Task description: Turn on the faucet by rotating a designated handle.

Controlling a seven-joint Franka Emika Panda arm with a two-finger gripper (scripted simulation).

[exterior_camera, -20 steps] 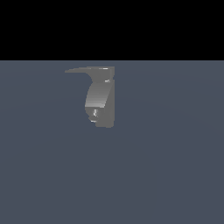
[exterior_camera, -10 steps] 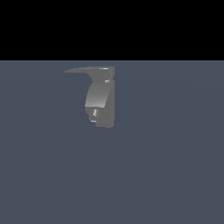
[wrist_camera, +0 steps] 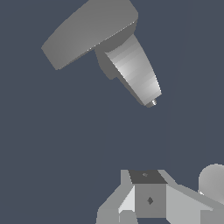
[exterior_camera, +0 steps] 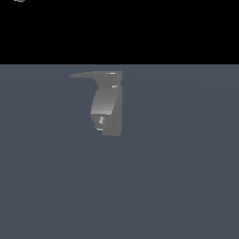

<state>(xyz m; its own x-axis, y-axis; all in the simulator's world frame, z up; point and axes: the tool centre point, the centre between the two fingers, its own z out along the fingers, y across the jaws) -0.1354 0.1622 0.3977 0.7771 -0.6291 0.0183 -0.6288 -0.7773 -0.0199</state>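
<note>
I'll bring the gripper (wrist_camera: 146, 205), jaws unreadable from here, onto the handle (exterior_camera: 88, 74) tip, well apart from the faucet (exterior_camera: 108, 105), then sweep sideways.

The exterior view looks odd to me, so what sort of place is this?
Probably a bare simulated test scene, not a real room. A lone grey faucet with a thin handle stands on a flat, featureless blue-grey floor under a black void. The wrist view shows the gripper, blocky and computer-drawn.
</note>
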